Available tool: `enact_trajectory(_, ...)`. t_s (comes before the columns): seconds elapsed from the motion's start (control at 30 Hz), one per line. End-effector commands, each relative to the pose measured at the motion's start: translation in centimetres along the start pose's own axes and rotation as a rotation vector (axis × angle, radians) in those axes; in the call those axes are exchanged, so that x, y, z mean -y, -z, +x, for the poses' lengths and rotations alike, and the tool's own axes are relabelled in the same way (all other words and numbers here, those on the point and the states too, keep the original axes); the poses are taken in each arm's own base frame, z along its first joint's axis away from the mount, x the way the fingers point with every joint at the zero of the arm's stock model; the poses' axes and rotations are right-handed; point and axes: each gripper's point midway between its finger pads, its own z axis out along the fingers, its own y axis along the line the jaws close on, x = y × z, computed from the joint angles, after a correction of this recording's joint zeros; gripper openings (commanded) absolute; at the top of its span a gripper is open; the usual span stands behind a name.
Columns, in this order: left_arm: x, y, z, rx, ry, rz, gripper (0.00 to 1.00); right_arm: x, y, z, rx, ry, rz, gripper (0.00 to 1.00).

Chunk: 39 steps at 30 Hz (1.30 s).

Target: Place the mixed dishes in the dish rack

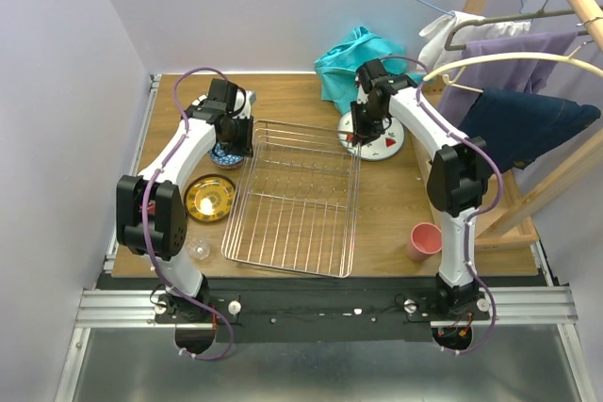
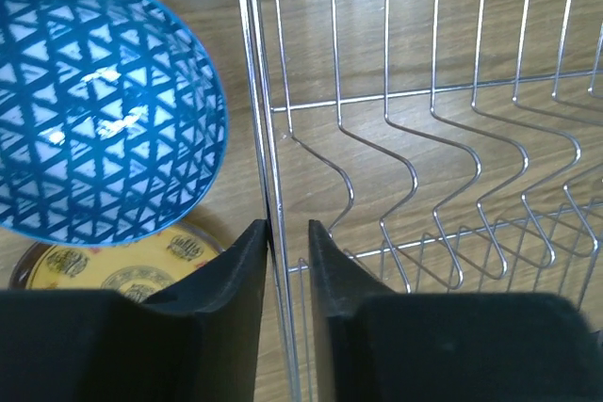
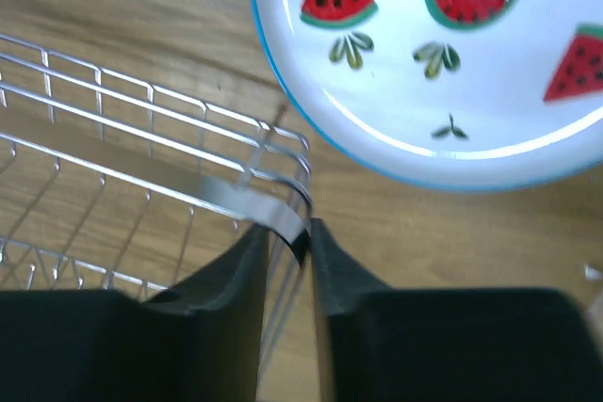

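Shows clear glass [image 1: 199, 249] at dish rack's [image 1: 294, 197] near-left corner, pink cup [image 1: 425, 241] off near-right, rack between. Pinches left rim wire in near-closed left gripper [image 2: 289, 233], beside blue bowl [image 2: 94, 101]. Clamps far-right corner rim in right gripper [image 3: 289, 233], near watermelon plate [image 3: 443, 91].

Gripper [image 2: 289, 233] clasping dish rack [image 2: 252, 63] rim, blue bowl [image 2: 99, 105]

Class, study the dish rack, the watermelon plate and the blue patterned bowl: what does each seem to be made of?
The silver wire dish rack: metal, probably chromed or stainless steel; thin bent rods with bright reflections.
The white watermelon-print plate: likely glazed ceramic, possibly melamine; smooth gloss with glare.
The blue triangle-patterned bowl: likely glazed ceramic; glossy highlights inside.
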Motion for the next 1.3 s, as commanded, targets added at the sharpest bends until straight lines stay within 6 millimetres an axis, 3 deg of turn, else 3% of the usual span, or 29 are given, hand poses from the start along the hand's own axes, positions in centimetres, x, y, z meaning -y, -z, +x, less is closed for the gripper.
enact_trajectory(0.0,4.6,0.3,-1.9,0.098,-0.024,0.186,0.35,-2.7,-1.0,-1.4,0.143,-0.007,-0.136,0.40)
enact_trajectory(0.1,4.4,0.8,-1.3,0.096,-0.017,0.165,0.37,-2.5,0.1,-0.4,0.138,-0.011,-0.134,0.40)
enact_trajectory(0.17,3.9,0.8,-0.5,0.082,-0.014,0.144,0.35,-2.1,0.3,-0.2,0.134,-0.011,-0.115,0.34)
enact_trajectory(0.2,4.0,1.0,-0.4,0.085,-0.017,0.144,0.33,-2.2,0.4,-0.1,0.129,-0.013,-0.113,0.28)
enact_trajectory(0.23,3.9,1.0,-0.1,0.078,-0.013,0.143,0.25,-2.2,0.5,0.1,0.121,-0.018,-0.113,0.20)
enact_trajectory(0.27,4.0,1.0,0.3,0.068,-0.005,0.147,0.20,-2.4,0.6,0.5,0.106,-0.022,-0.120,0.01)
enact_trajectory(0.37,4.2,1.6,0.4,0.069,0.004,0.153,0.01,-3.2,1.5,0.9,0.087,-0.024,-0.156,0.01)
enact_trajectory(0.6,5.6,4.1,1.1,0.057,0.005,0.215,0.00,-5.2,4.0,0.8,0.073,0.036,-0.204,0.01)
enact_trajectory(0.83,7.2,4.6,1.5,0.030,0.024,0.306,0.00,-7.2,5.6,0.0,0.094,0.093,-0.261,0.01)
enact_trajectory(1.07,8.0,4.7,-1.1,0.059,0.013,0.333,0.00,-8.7,6.1,-2.7,0.160,0.114,-0.293,0.01)
enact_trajectory(1.27,7.4,3.3,-2.9,0.076,0.012,0.304,0.00,-8.7,3.6,-3.6,0.149,0.107,-0.282,0.01)
